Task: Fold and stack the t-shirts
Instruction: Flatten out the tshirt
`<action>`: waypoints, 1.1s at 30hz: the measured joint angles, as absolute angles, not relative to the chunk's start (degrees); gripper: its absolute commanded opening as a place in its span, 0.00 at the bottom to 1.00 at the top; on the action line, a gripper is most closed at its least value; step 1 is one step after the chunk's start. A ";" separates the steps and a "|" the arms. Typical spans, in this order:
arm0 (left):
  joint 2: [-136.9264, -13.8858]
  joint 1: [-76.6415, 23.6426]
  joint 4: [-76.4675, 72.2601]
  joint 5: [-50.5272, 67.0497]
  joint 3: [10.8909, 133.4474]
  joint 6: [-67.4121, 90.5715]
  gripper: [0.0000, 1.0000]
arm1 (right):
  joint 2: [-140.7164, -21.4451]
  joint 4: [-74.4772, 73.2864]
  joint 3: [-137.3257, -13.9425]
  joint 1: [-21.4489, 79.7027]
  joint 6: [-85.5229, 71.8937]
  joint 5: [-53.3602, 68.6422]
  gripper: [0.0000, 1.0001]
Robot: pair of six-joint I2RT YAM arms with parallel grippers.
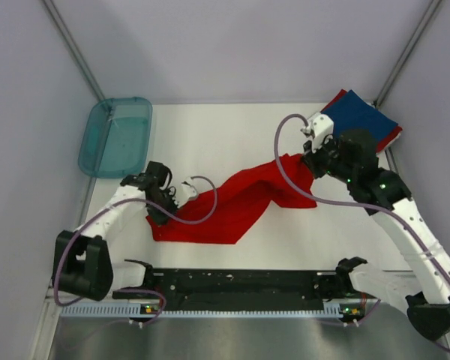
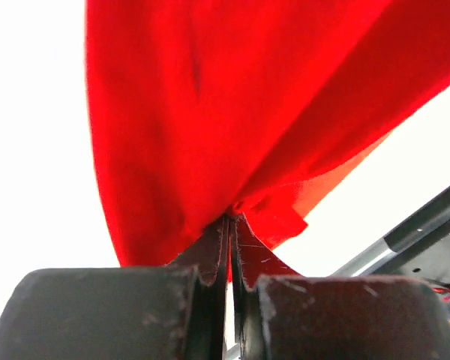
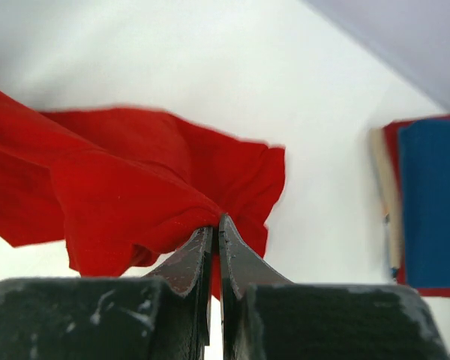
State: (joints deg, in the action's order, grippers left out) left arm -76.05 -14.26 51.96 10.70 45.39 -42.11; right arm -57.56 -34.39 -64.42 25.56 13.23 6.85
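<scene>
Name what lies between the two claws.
The bright red cloth t-shirt, stretched from left claw to right claw, both shut on it; top external view.

table (image 1: pixel 210 135): white, flat, evenly lit | walls (image 1: pixel 232 45): pale grey-lilac panels on three sides | poles (image 1: pixel 73 46): slim metal, slanting at back corners | metal sheet (image 1: pixel 232 341): brushed, possibly steel, near edge

A red t-shirt (image 1: pixel 240 199) stretches diagonally over the counter (image 1: pixel 210 127), left tool (image 1: pixel 160 216) at its near-left end, right tool (image 1: pixel 308 163) at its far-right end. A folded navy t-shirt (image 1: pixel 360 112) lies in the far-right corner, a teal tray (image 1: pixel 116 136) far left.
</scene>
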 measured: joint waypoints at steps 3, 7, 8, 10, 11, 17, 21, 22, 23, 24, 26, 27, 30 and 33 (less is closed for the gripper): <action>-69.67 -12.58 52.23 9.76 49.10 -42.11 0.00 | -54.65 -35.59 -70.00 25.56 13.41 7.31 0.00; -59.83 -11.00 51.64 7.16 56.31 -42.13 0.00 | -50.50 -36.86 -77.87 25.52 13.43 11.14 0.00; -58.22 -10.81 51.86 6.48 58.63 -42.11 0.00 | -49.60 -37.08 -80.09 25.50 13.41 12.93 0.00; -56.49 -10.41 53.08 5.63 64.14 -41.93 0.00 | -48.21 -37.52 -84.09 25.43 13.19 16.73 0.00; -56.03 -10.17 53.80 5.37 67.26 -41.82 0.00 | -47.53 -37.65 -86.04 25.43 12.86 18.63 0.00; -55.55 -9.82 62.76 7.84 85.69 -40.62 0.00 | -44.75 -39.77 -96.60 25.43 9.72 22.22 0.00; -54.35 -9.82 68.77 11.25 92.84 -40.58 0.00 | -44.21 -40.69 -100.86 25.43 8.12 21.04 0.00; -54.00 -9.82 70.04 12.03 93.51 -40.58 0.00 | -44.23 -40.75 -101.32 25.43 7.88 20.34 0.00; -53.63 -9.82 71.46 13.08 94.04 -40.58 0.00 | -44.31 -40.77 -101.38 25.43 7.88 19.51 0.00; -53.41 -9.82 72.53 14.13 94.11 -40.60 0.00 | -44.69 -40.86 -101.34 25.43 8.03 18.55 0.00; -53.74 -9.80 73.76 15.81 93.36 -40.64 0.00 | -46.63 -40.73 -101.25 25.43 9.17 16.67 0.00; -54.11 -9.80 73.56 16.58 92.05 -40.64 0.00 | -48.29 -40.27 -101.12 25.43 10.09 15.70 0.00; -57.12 -9.78 71.61 17.45 86.32 -40.93 0.00 | -56.71 -36.36 -99.68 24.62 13.10 13.98 0.00; -64.71 -9.78 67.22 17.61 81.03 -41.50 0.00 | -70.13 -30.98 -99.33 20.14 14.15 16.25 0.00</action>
